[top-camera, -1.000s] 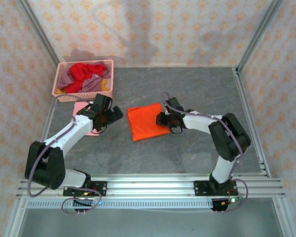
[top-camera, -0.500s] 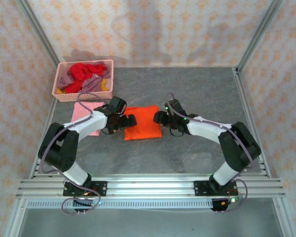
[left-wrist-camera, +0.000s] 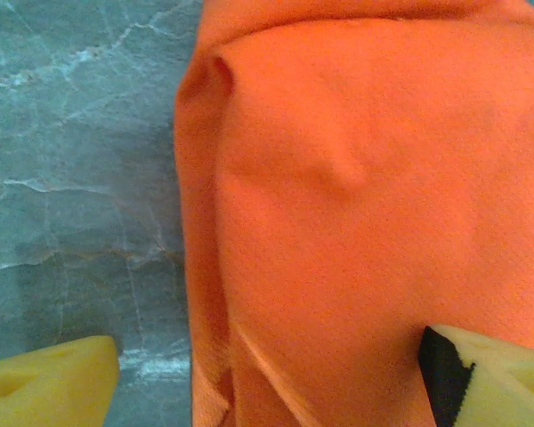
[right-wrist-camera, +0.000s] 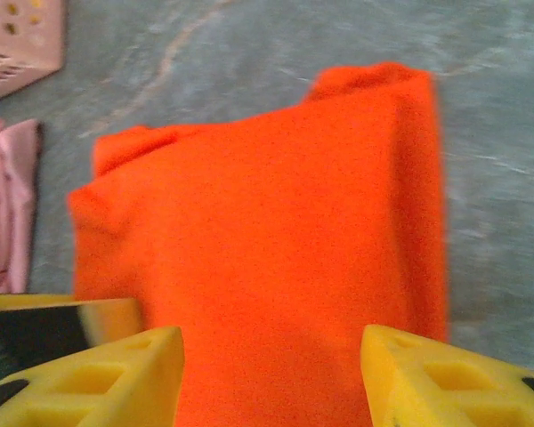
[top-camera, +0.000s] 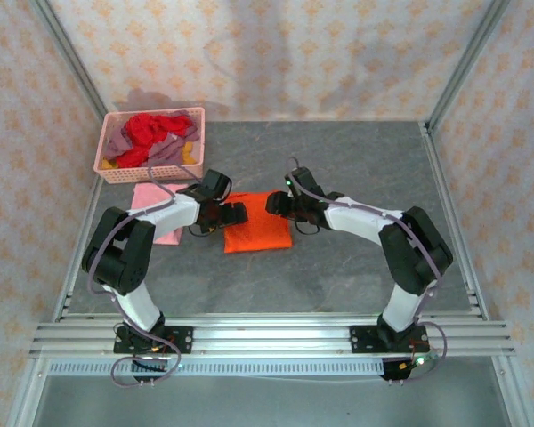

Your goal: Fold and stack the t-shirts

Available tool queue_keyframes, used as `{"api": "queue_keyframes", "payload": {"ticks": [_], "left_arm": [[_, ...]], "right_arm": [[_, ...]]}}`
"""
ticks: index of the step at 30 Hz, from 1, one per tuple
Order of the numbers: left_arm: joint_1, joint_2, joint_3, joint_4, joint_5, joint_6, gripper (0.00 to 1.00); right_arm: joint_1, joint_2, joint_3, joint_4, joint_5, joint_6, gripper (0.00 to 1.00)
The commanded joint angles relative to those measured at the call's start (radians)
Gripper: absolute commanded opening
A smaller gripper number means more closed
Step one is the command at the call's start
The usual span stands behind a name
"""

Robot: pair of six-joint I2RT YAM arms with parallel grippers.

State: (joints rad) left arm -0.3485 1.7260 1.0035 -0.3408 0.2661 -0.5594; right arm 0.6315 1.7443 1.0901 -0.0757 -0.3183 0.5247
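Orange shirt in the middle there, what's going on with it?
Both arms are working on the folded orange t-shirt on the table. The left gripper, open, straddles its edge nearest the pink t-shirt; the right gripper, also open, sits over the opposite side. Red and mauve shirts are piled in the pink basket.

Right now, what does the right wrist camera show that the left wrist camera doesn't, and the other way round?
Right wrist camera adds a corner of the pink basket, the pink shirt and the right arm's parted yellow fingers. Left wrist camera adds the left arm's yellow fingers, spread wide, one over the table, one over the orange shirt. Shared: the orange shirt lying on the grey table.
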Motion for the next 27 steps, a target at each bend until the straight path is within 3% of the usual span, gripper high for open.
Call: {"api": "queue_keyframes", "payload": {"ticks": [1, 4, 7, 10, 23, 27], "left_arm": [[0.02, 0.014, -0.023, 0.078, 0.052, -0.035, 0.86], [0.02, 0.017, -0.023, 0.091, 0.068, -0.044, 0.73], [0.017, 0.014, -0.024, 0.091, 0.067, -0.046, 0.66], [0.013, 0.018, -0.02, 0.08, 0.064, -0.046, 0.65], [0.007, 0.056, -0.023, 0.082, 0.054, -0.066, 0.61], [0.0, 0.054, -0.018, 0.086, 0.061, -0.078, 0.37]], "right_arm": [[0.008, 0.016, 0.03, -0.05, 0.035, -0.029, 0.54], [0.004, 0.031, 0.027, -0.083, 0.101, -0.007, 0.49], [-0.007, 0.053, 0.018, -0.107, 0.147, 0.024, 0.46], [-0.014, 0.074, 0.011, -0.119, 0.175, 0.036, 0.43], [-0.021, 0.132, 0.004, -0.067, 0.089, 0.049, 0.43], [-0.021, 0.153, 0.005, -0.053, 0.057, 0.061, 0.43]]}}
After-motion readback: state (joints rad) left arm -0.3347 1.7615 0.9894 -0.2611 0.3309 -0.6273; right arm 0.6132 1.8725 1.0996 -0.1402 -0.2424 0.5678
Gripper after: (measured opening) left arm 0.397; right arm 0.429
